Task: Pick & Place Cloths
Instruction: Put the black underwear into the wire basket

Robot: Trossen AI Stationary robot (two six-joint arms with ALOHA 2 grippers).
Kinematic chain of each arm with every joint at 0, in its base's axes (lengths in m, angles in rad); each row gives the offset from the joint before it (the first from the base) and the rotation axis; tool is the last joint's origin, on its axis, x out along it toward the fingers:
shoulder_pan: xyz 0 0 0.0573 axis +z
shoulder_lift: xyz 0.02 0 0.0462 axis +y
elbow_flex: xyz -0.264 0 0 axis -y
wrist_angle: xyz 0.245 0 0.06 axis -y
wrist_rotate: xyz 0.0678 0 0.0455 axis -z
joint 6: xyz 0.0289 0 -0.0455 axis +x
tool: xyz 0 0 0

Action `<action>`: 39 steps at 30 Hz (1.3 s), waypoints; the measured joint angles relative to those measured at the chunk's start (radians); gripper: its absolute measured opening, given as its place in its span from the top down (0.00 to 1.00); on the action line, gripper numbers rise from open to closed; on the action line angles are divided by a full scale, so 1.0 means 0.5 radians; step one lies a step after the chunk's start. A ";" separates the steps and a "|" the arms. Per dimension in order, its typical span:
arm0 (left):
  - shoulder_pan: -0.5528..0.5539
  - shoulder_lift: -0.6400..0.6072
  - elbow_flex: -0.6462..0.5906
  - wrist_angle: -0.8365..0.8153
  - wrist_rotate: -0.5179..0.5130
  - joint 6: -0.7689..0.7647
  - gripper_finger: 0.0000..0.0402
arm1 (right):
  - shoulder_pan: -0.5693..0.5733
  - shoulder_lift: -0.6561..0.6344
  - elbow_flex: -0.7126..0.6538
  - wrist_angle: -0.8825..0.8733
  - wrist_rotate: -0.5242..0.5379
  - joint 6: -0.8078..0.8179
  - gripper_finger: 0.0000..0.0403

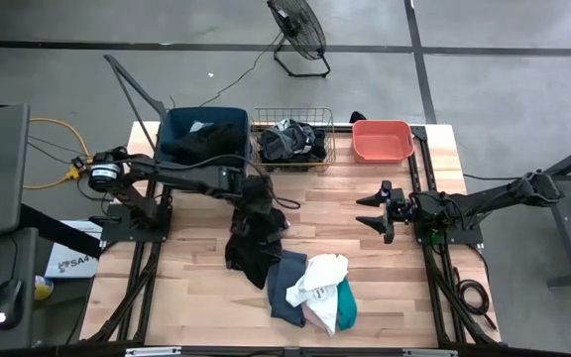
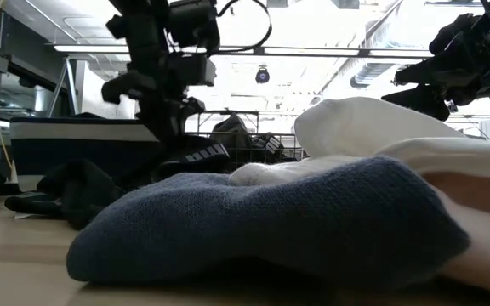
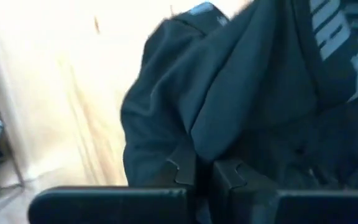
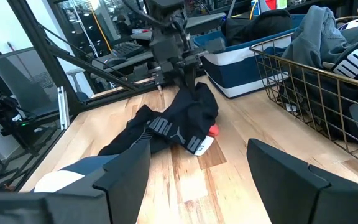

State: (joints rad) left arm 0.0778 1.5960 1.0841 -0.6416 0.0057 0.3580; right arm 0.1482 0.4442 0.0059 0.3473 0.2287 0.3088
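My left gripper (image 1: 257,205) stands over the middle of the table, shut on a black garment with white lettering (image 1: 252,248), which also shows in the right wrist view (image 4: 166,127). A pile of cloths lies near the front edge: slate grey-blue (image 1: 285,285), white (image 1: 321,275), teal-green (image 1: 346,303) and pale pink (image 1: 317,313). My right gripper (image 1: 377,212) is open and empty at the table's right, clear of the cloths; its fingers show wide apart in its own wrist view (image 4: 210,180). My left gripper pinches a bunched-up fold of the black garment (image 3: 211,140) between its two shut fingers (image 3: 185,169). It comes from above, pointing down. The garment's upper end (image 4: 190,93) is drawn up to the fingers, and its lower part (image 4: 135,140) lies slack on the table.
At the far edge stand a blue tub (image 1: 202,132) with dark cloth in it, a wire basket (image 1: 292,141) holding grey and black garments, and a coral tub (image 1: 381,140). Bare wood lies between the pile and my right gripper. A fan (image 1: 298,32) stands on the floor beyond.
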 joint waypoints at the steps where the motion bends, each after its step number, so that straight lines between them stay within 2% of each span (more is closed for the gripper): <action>1: -0.002 -0.007 0.026 -0.020 -0.005 0.000 0.99 | 0.000 0.000 0.000 0.000 0.000 0.000 0.35; 11: -0.103 -0.133 0.549 -0.421 -0.196 0.009 1.00 | 0.001 0.000 0.000 0.000 0.000 0.000 0.35; 15: -0.177 -0.158 0.813 -0.602 -0.372 0.009 1.00 | 0.001 0.002 0.000 -0.002 0.000 0.000 0.35; 21: -0.296 -0.183 1.127 -0.761 -0.765 0.006 1.00 | 0.000 0.005 0.000 -0.003 0.000 0.000 0.35; 28: -0.383 -0.186 1.358 -0.718 -1.371 0.045 1.00 | 0.001 0.005 0.000 -0.003 0.000 0.000 0.35; 39: -0.378 -0.184 1.448 -0.420 -1.883 0.197 1.00 | 0.000 0.005 0.000 -0.003 0.000 0.000 0.35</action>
State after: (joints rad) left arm -0.1113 1.5040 1.8080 -0.8515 -0.9358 0.4564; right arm 0.1483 0.4469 0.0057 0.3461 0.2287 0.3088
